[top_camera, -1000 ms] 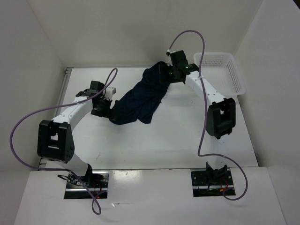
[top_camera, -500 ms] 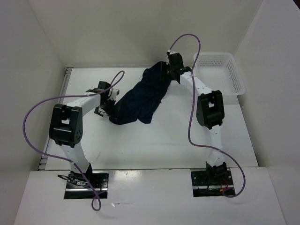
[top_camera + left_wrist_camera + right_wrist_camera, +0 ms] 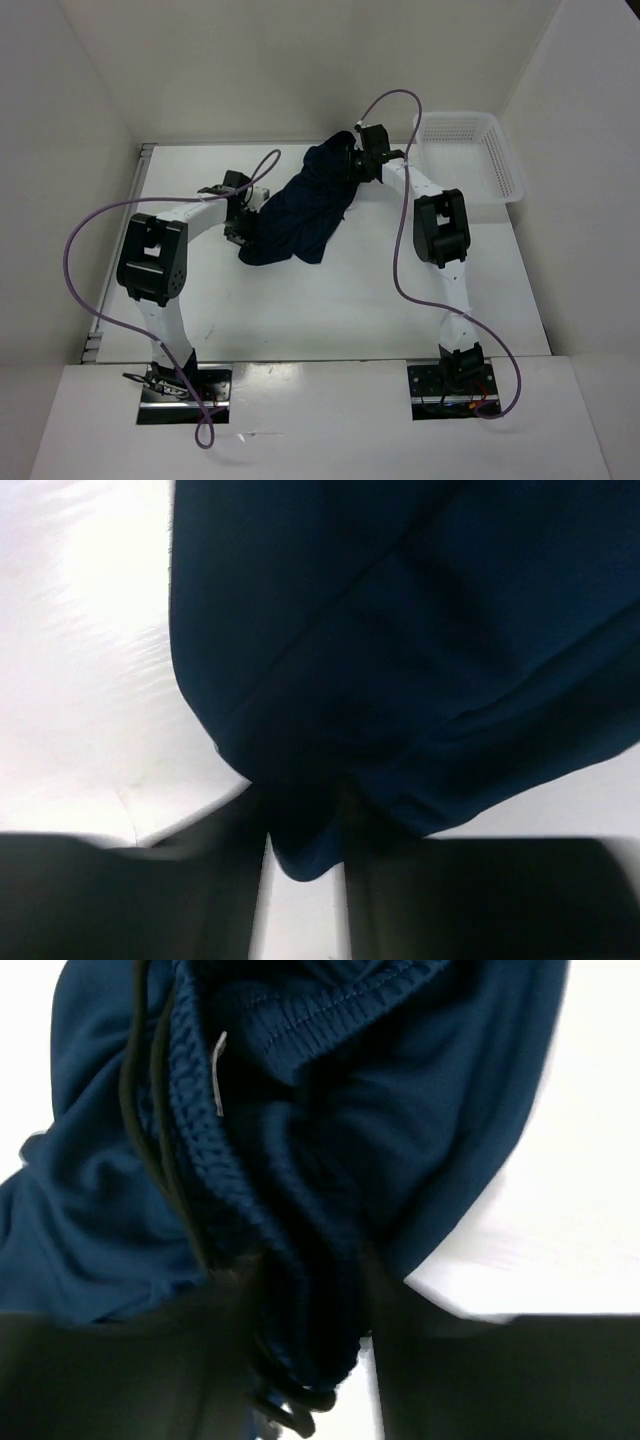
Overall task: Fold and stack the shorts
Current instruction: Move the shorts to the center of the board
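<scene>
The dark navy shorts (image 3: pixel 300 212) lie crumpled on the white table, running from near left to far right. My left gripper (image 3: pixel 243 222) is at their near-left edge. In the left wrist view a hem corner of the shorts (image 3: pixel 400 630) sits pinched between the narrowed fingers of the left gripper (image 3: pixel 305 865). My right gripper (image 3: pixel 351 165) is at the far-right end of the pile. The right wrist view shows the ribbed waistband of the shorts (image 3: pixel 400 1110) and a black drawstring (image 3: pixel 300 1415) bunched between the closed-in fingers of the right gripper (image 3: pixel 312 1360).
A white mesh basket (image 3: pixel 505 160) stands at the far right of the table (image 3: pixel 330 300), beside the right arm. Purple cables loop over both arms. White walls enclose the table on the left, back and right.
Both arms have pushed in toward the shorts, the left one rightward and the right one leftward. Both grippers went from wide open to closed on the fabric.
</scene>
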Controlling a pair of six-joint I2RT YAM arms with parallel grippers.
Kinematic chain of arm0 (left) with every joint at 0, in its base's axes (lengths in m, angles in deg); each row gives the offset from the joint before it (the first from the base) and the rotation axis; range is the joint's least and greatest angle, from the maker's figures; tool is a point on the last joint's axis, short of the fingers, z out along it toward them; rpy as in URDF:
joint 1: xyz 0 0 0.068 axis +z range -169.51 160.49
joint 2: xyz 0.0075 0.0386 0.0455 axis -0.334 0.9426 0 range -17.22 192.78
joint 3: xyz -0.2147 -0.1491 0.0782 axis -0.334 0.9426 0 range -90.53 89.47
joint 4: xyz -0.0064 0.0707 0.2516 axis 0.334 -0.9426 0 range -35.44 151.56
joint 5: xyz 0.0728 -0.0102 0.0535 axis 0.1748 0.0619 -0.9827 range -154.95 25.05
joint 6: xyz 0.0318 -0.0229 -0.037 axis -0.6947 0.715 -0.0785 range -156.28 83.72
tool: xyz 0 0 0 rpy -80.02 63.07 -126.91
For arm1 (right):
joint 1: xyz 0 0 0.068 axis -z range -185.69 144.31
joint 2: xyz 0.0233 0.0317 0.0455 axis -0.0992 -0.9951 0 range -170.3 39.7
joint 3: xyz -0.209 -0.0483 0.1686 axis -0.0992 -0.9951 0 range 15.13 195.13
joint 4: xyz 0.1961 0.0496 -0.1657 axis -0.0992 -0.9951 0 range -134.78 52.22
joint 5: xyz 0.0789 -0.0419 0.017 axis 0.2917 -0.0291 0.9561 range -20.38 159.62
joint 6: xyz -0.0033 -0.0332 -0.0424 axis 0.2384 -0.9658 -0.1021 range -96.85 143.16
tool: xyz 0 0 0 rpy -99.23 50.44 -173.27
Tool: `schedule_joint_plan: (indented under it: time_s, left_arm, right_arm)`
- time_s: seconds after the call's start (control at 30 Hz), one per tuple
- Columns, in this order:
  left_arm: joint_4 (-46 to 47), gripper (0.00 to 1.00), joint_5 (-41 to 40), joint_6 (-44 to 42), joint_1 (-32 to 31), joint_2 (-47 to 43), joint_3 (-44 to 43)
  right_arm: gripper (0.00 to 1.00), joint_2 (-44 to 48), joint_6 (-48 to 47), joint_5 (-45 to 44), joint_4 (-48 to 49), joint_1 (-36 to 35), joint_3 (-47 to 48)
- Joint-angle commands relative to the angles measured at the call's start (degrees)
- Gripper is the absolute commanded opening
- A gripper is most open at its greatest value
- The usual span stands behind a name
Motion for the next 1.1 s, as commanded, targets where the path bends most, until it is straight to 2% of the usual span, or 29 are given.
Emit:
schedule_joint_plan:
  time_s: [0.0, 0.03, 0.07, 0.13, 0.2, 0.27, 0.33, 0.37, 0.53, 0.7, 0.9, 1.03, 1.07]
  left_arm:
    - [-1.8, 0.27, 6.5, -0.1, -0.5, 3.7, -0.5]
    - [-2.3, 0.17, 6.5, -0.1, -0.5, 3.7, -1.1]
    - [-2.3, 0.08, 6.5, -0.1, -0.5, 3.7, -1.1]
    - [-2.3, 0.0, 4.9, -0.1, -0.5, 3.7, -1.6]
    - [-2.3, 0.0, 2.5, -0.1, -0.5, 2.3, -2.9]
    - [-2.3, 0.0, -0.2, -0.1, -0.5, 0.7, -6.3]
    - [-2.9, 0.0, -6.3, -0.1, 1.0, -0.7, -10.2]
    - [-2.9, 0.0, -9.9, -0.1, 3.0, -1.9, -15.2]
    - [-3.7, 0.0, -19.9, -0.1, 7.2, -5.5, -28.7]
    - [0.5, 0.0, -28.4, -0.1, 9.2, -7.9, -35.9]
    - [3.4, 0.0, -33.0, -0.1, 12.7, -12.5, -38.1]
    - [2.8, 0.0, -32.4, -0.1, 13.2, -17.8, -33.4]
    - [2.8, 0.0, -32.4, -0.1, 13.2, -18.8, -30.3]
  right_arm:
    - [0.38, -1.4, 1.6, 3.9, 2.4, -0.5, 1.9]
    - [0.29, -1.4, 1.6, 3.9, 2.4, -0.5, 2.6]
    - [0.15, -1.4, 1.6, 2.6, 2.4, -0.5, 2.6]
    - [0.07, 0.6, 0.4, 2.0, 2.4, -0.5, 4.2]
    - [0.0, 2.3, -1.6, 2.0, 2.4, -0.5, 5.2]
    - [0.0, 5.4, -2.7, 2.0, 1.9, 0.1, 6.8]
    - [0.0, 7.8, -3.8, 2.8, 1.9, 0.6, 9.0]
    - [0.0, 9.7, -3.8, 3.4, 1.9, 1.8, 10.1]
    - [0.0, 12.4, -0.2, 6.2, -0.1, 5.7, 21.7]
    - [0.0, 17.2, 0.9, 9.1, -0.7, 7.0, 26.4]
    - [0.0, 22.3, 2.9, 12.5, -1.2, 9.5, 21.4]
    - [0.0, 26.7, 4.3, 14.2, -1.7, 10.3, 14.3]
    - [0.0, 27.7, 5.8, 16.9, -1.7, 10.3, 8.7]
